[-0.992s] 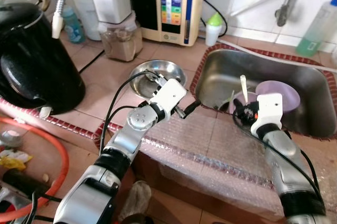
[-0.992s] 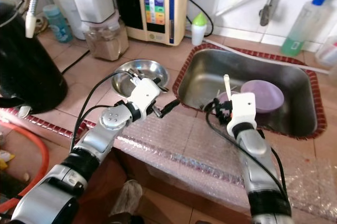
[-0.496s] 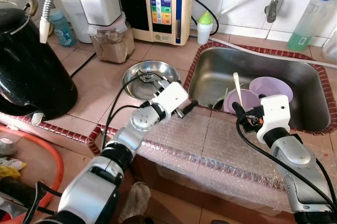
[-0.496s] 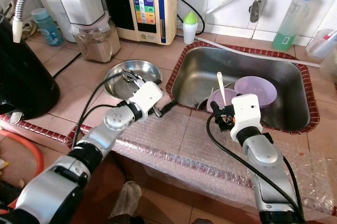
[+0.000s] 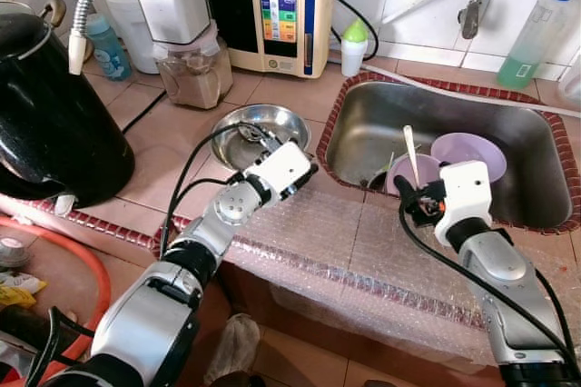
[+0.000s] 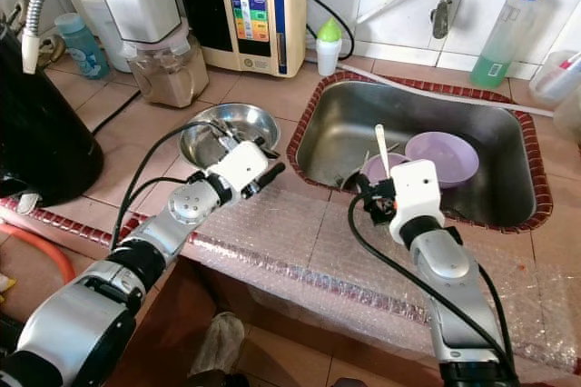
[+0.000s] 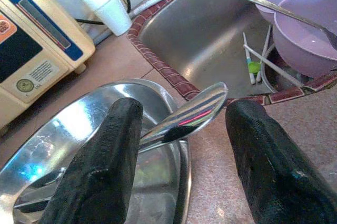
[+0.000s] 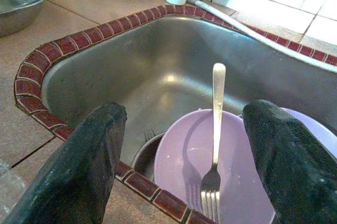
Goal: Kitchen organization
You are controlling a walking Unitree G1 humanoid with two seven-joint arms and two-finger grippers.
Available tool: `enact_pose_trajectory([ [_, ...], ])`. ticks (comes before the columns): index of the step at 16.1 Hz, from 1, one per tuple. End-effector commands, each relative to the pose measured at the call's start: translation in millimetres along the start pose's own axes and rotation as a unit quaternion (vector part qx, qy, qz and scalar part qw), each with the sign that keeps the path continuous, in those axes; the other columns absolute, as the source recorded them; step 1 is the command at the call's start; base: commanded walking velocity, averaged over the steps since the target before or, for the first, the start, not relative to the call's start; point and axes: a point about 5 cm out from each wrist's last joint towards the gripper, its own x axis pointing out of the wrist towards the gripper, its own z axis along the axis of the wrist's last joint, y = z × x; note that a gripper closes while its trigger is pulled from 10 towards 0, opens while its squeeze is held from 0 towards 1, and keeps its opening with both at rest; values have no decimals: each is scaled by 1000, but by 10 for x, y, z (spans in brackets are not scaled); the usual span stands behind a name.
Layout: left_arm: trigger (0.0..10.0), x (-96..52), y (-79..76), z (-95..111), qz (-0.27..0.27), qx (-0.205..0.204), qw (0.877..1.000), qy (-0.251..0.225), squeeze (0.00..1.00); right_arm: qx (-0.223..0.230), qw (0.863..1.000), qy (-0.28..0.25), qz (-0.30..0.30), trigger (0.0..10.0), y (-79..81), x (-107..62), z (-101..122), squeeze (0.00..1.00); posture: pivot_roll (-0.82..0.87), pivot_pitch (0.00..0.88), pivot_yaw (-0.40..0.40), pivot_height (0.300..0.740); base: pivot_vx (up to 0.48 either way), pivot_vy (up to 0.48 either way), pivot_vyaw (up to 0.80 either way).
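Two hands are open wide, holding nothing. We judge sorting barely begun: the right hand (image 6: pixel 370 194) faces the fork (image 8: pixel 215 145) in the bowl (image 8: pixel 210 182); the left hand (image 7: pixel 179 166) frames the spoon (image 7: pixel 181 119), pan (image 5: pixel 263 124) to the left.

Steel bowl (image 7: pixel 79 145) holding a spoon (image 7: pixel 184 119), fork (image 8: pixel 215 145) upright in purple bowl (image 8: pixel 210 182)

Near side of the bench (image 5: pixel 363 242) is open. Purple bowls (image 5: pixel 467 153) and a fork (image 8: pixel 215 145) crowd the sink's (image 5: pixel 363 119) near right; its far left is clear. Steel bowl (image 5: pixel 259 124) sits left.
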Motion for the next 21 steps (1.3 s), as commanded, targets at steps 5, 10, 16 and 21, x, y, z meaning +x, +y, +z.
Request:
enact_pose_trajectory([
  [5,0,-15,44,-34,6,7,1000,5,0,-5,1000,-17,3,10000,50,24,105,0,-183,37,95,740,0,0,0],
  [10,0,-20,61,-28,11,9,1000,-1,0,-7,1000,-20,5,10000,67,50,116,0,-177,32,95,740,0,0,0],
  [16,0,-37,114,-33,25,8,1000,-4,0,-8,1000,-22,4,10000,76,72,111,0,-171,28,96,740,0,0,0],
  [21,0,-94,280,126,70,24,995,-63,0,-5,1000,-24,2,10000,86,103,114,0,-157,15,93,740,0,0,0],
])
